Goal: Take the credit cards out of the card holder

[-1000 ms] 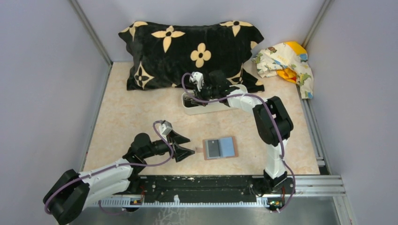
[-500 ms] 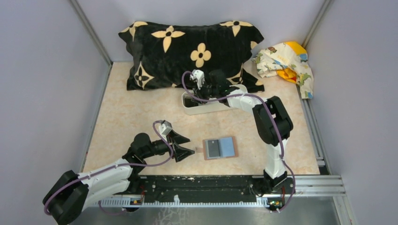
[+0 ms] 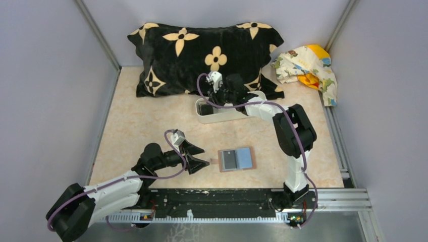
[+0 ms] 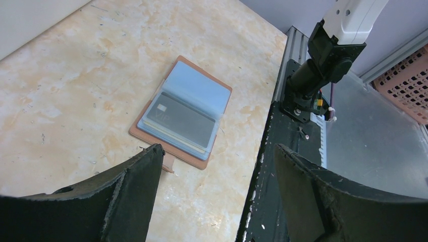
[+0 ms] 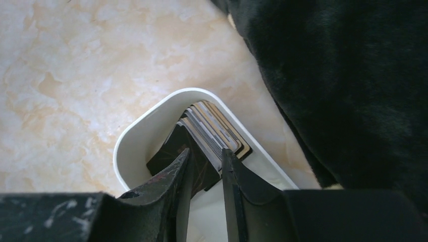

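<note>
So the only thing that moved in the last second is the right pincer point(image 3: 208, 103). It was shut over the left end of the white tray point(image 3: 229, 116) a moment ago. Now the wrist view shows its jaws parted a little, with a dark card point(image 5: 166, 154) lying in the tray under them, next to the stack of credit cards point(image 5: 217, 128) already leaning there. I read that as a drop-off: card let go, nothing gripped. The gap is narrow though, so I wouldn't swear the card is fully free of the fingers.

Everything else is the same as before. The left pincer point(image 3: 204, 156) hasn't budged. It sits low over the worktop point(image 3: 141, 121) with its jaws wide apart, holding nothing, just left of the card holder point(image 3: 237, 159). The holder lies open and flat at the near middle, well apart from the tray at the far side by the black pillow point(image 3: 202, 50).

It's not done yet. There's still at least one dark grey card point(image 4: 181, 126) in the holder's left pocket, so I'd guess another pull-and-carry is coming.
</note>
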You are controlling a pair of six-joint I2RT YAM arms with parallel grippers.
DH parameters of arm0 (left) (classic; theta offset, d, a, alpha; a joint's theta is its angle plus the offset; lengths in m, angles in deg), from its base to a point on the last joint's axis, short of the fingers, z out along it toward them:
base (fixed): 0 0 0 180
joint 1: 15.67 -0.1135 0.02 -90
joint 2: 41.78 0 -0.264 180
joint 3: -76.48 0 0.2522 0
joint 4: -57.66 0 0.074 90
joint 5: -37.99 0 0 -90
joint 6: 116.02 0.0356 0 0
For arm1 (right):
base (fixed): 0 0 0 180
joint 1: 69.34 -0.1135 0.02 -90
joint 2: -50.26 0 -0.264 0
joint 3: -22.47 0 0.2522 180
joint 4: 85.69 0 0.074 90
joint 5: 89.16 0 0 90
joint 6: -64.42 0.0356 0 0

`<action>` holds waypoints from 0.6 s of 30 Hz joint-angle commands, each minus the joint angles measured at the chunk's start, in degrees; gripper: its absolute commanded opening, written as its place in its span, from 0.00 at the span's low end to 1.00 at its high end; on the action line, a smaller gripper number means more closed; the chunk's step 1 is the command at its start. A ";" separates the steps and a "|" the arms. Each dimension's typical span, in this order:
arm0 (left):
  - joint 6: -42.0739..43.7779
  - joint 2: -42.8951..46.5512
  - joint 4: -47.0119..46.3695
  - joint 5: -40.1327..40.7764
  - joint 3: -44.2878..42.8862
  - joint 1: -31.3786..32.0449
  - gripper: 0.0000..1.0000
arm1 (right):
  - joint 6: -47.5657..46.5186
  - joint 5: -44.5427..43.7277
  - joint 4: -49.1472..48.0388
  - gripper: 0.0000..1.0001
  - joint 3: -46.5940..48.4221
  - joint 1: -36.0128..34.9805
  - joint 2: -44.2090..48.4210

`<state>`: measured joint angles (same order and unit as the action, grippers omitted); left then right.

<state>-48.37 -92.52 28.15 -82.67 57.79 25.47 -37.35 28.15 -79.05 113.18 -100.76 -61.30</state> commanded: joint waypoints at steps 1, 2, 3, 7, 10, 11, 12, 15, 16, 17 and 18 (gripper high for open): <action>0.72 0.63 -0.57 -0.51 -1.21 0.34 0.85 | 3.67 -8.05 -4.74 0.25 -0.57 0.48 4.47; 0.67 0.63 -0.65 -0.49 -1.13 0.34 0.85 | 3.84 -9.68 -3.79 0.22 -0.16 0.48 4.02; 0.77 0.64 -0.65 -0.46 -1.08 0.34 0.85 | 3.90 -10.81 -3.03 0.18 0.04 0.48 3.54; 0.73 0.60 -0.70 -0.46 -0.87 0.30 0.86 | 4.22 -10.64 -2.73 0.00 -0.48 0.48 2.81; 0.73 0.73 -0.82 -0.25 -0.69 0.31 0.86 | 5.09 -9.04 -3.54 0.00 -0.45 -0.01 2.79; 0.68 0.73 -0.85 -0.20 -0.69 0.31 0.86 | 5.09 -9.03 -3.49 0.00 -0.22 -0.30 2.64; 0.71 0.79 -0.82 -0.13 -0.62 0.30 0.86 | 4.90 -9.11 -3.32 0.00 0.19 -0.69 2.40; 0.65 1.03 -0.83 -0.03 -0.46 0.33 0.86 | 4.83 -9.03 -2.73 0.00 0.91 -1.84 1.28; 0.64 1.17 -0.81 0.05 -0.36 0.28 0.86 | 4.83 -9.07 -2.71 0.00 0.92 -2.26 0.78; 0.71 1.37 -0.72 0.15 -0.23 0.33 0.86 | 4.83 -9.30 -2.68 0.00 0.91 -2.85 0.46; 0.70 1.55 -0.56 0.30 -0.11 0.32 0.86 | 4.83 -9.37 -2.72 0.00 0.83 -3.31 0.09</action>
<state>-48.37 -92.21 28.15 -82.62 57.79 25.49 -32.98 18.82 -79.62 112.72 -101.92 -60.61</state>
